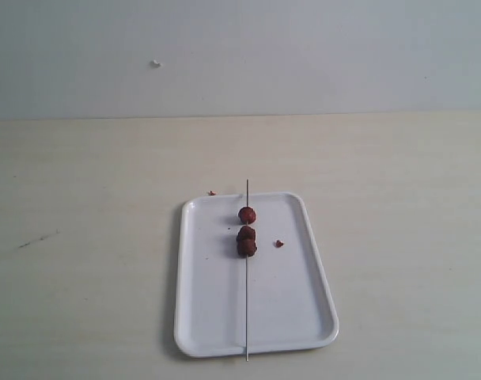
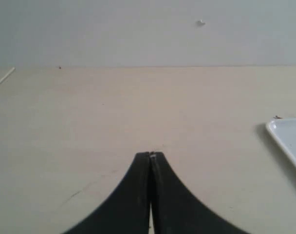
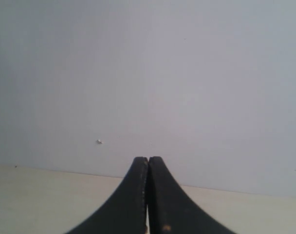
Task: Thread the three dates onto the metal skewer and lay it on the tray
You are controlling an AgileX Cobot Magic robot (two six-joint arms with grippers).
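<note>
The tray [image 1: 205,301] lies flat on the table [image 1: 82,237], close to the near edge and about midway between the left and right edges, its long sides running near to far. The skewer [image 1: 247,309] rests on it lengthwise, roughly down the middle, its far tip sticking out past the far rim and its near tip just past the near rim. All three dates [image 1: 246,234] are threaded on the skewer over the far half of the tray: one sits alone nearest the far rim, and the other two touch each other a little closer to the near edge. A red crumb [image 1: 278,243] lies on the tray just right of that pair, and a second crumb [image 1: 212,192] lies on the table beside the tray's far left corner. The left claw [image 2: 150,155] is fully closed, black fingers pressed together on nothing, above bare table. The right claw [image 3: 148,159] is likewise closed and empty, facing the wall [image 3: 187,73] beyond the far edge
</note>
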